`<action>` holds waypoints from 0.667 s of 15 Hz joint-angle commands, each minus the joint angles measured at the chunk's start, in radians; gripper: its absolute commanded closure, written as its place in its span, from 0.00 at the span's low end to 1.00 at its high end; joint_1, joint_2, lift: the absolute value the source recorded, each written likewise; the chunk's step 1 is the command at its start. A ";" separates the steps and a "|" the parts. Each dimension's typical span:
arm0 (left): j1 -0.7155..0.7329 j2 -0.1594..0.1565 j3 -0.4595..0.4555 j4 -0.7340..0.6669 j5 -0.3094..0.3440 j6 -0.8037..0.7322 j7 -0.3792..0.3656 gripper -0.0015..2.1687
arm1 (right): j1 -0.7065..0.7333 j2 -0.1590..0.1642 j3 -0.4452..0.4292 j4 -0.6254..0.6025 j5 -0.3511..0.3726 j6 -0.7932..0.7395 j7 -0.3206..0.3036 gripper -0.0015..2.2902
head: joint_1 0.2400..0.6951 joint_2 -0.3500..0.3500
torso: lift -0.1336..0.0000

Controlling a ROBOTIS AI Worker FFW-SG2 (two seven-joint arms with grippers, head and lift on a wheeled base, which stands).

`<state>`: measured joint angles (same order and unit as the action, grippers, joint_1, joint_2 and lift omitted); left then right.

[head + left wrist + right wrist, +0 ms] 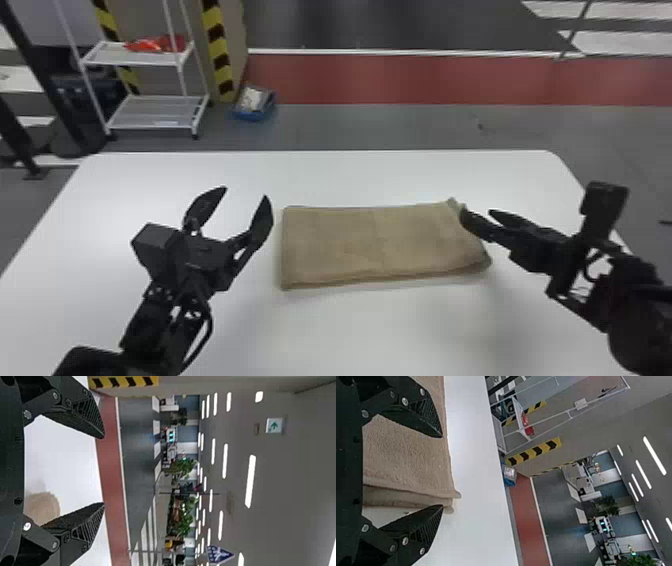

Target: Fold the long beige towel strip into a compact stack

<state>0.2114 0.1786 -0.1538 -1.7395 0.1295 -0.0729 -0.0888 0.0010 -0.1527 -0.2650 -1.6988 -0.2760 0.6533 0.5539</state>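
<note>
From where I stand, I count one desk (320, 175) and one towel (330, 245). There's one left claw (245, 193) and one right claw (476, 212), so two claws, with two fingers (205, 207) apiece, four in all. Behind, I make out one white rack (89, 85) with two shelves (150, 112), one red bundle (160, 44), one blue bin (256, 117), at least two striped bands (217, 45), one green sign (274, 425) and one blue triangular sign (218, 555).

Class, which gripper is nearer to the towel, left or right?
Right. The right gripper is at the towel's right end; the left gripper is off beyond its left edge, with a gap between.
</note>
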 commanded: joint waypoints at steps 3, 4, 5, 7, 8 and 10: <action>-0.010 -0.002 -0.041 -0.002 0.035 0.149 -0.065 0.74 | -0.049 -0.007 -0.019 0.103 -0.003 0.027 -0.005 0.03 | 1.00 0.29 | 0.13; -0.010 0.002 -0.032 -0.002 0.058 0.180 -0.091 0.83 | -0.049 -0.005 -0.016 0.108 -0.002 0.027 -0.008 0.03 | 1.00 0.26 | 0.13; -0.014 0.002 -0.021 -0.009 0.059 0.223 -0.134 0.83 | -0.049 -0.004 -0.014 0.108 -0.002 0.030 -0.009 0.03 | 1.00 0.25 | 0.13; -0.027 0.005 -0.004 -0.009 0.087 0.290 -0.212 0.83 | -0.049 0.001 -0.006 0.108 0.006 0.042 -0.014 0.03 | 1.00 0.24 | 0.13; -0.030 0.005 0.002 0.000 0.087 0.302 -0.235 0.83 | -0.049 0.004 -0.002 0.108 0.011 0.042 -0.019 0.03 | 1.00 0.24 | 0.13; -0.040 0.007 0.002 0.020 0.082 0.309 -0.243 0.83 | -0.049 0.010 -0.002 0.108 0.015 0.055 -0.023 0.03 | 1.00 0.24 | 0.13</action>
<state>0.1785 0.1844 -0.1531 -1.7338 0.2130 0.2292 -0.3318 -0.0475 -0.1471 -0.2677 -1.5908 -0.2645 0.7007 0.5309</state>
